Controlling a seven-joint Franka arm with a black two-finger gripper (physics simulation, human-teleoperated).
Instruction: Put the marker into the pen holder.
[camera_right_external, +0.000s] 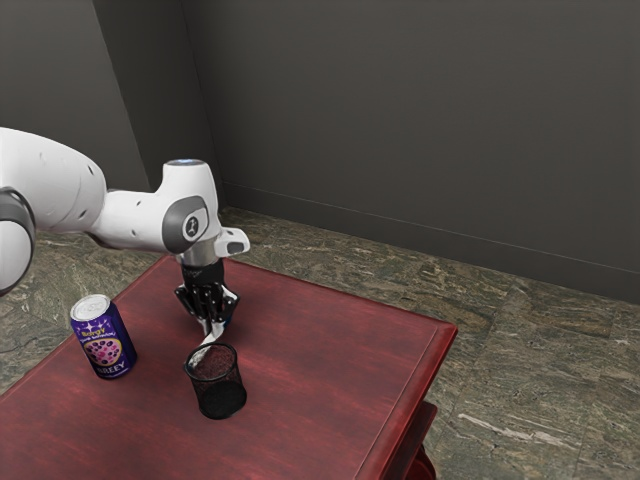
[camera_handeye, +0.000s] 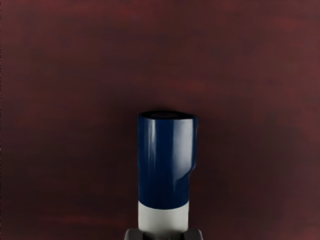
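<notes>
Black mesh pen holder (camera_right_external: 219, 393), upright; purple can (camera_right_external: 104, 342).
Gripper (camera_right_external: 211, 318): jaws pinching blue-and-white marker (camera_handeye: 166, 162), tilted, near holder's rim.

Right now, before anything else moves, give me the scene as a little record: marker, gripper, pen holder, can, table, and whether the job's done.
marker: white body, blue cap
gripper: shut on the marker, pointing down
pen holder: black mesh, upright
can: purple, upright, toward the exterior view's left from the pen holder
table: red
job: not done; marker outside the pen holder
marker lifted: cannot tell
</notes>
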